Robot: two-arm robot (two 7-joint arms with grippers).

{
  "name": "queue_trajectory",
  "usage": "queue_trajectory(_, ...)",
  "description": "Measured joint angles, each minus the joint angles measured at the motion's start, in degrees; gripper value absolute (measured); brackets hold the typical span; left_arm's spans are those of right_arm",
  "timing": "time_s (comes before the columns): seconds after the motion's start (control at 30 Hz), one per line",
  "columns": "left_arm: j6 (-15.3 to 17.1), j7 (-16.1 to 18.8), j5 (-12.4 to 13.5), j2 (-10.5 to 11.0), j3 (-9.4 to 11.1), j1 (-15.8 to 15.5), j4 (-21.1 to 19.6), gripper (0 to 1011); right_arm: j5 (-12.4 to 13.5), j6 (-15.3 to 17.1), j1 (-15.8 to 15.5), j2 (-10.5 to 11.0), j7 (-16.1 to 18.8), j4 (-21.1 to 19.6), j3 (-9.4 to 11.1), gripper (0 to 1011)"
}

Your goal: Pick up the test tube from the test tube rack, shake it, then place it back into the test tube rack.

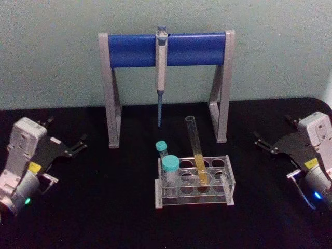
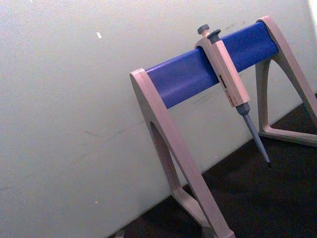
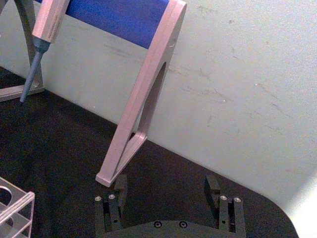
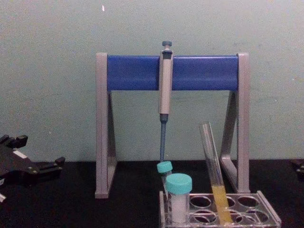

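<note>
Black cloth covers the table (image 1: pixel 104 218), which ends at a pale green wall (image 1: pixel 52 52). At the back of the table stands a tall stand (image 1: pixel 132 50) with grey legs and a blue crossbar. A grey pipette (image 1: pixel 161 62) hangs from the middle of the bar with its blue tip pointing down.

The left gripper (image 1: pixel 66 130) rests at the table's left edge, well apart from everything else. Its black fingers are spread wide and hold nothing, and the chest view shows it low at the left edge. The right gripper (image 1: pixel 273 129) lies at the table's right edge, mirrored to the left one. In the right wrist view its two fingers (image 3: pixel 120 186) stand far apart with bare cloth between them, so it is released and empty.

The clear plastic rack (image 1: pixel 231 181) sits in front of the stand, near the middle of the table and between the two grippers.

The test tube (image 1: pixel 195 150) stands in a hole near the middle of the rack, uncapped. It tilts so that its open mouth leans to the left. Its lower part is yellow-orange with liquid, and the glass above that is clear.

Two shorter white tubes with teal caps (image 1: pixel 170 171) stand at the rack's left end, one behind the other, just beside the test tube.
</note>
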Motion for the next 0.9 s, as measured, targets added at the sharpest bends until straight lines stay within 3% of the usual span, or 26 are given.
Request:
queue_trajectory(0.5,0.00,0.00,0.00,0.00,0.00,0.01,0.00,1001,-1.19,-2.01,-2.05,-0.15,1.60,-2.74,2.27,1000)
queue_trajectory(0.9,0.00,0.00,0.00,0.00,0.00,0.01,0.00,1001,3.29,-6.12,-3.69,0.56,10.99,-6.26,3.47,1000)
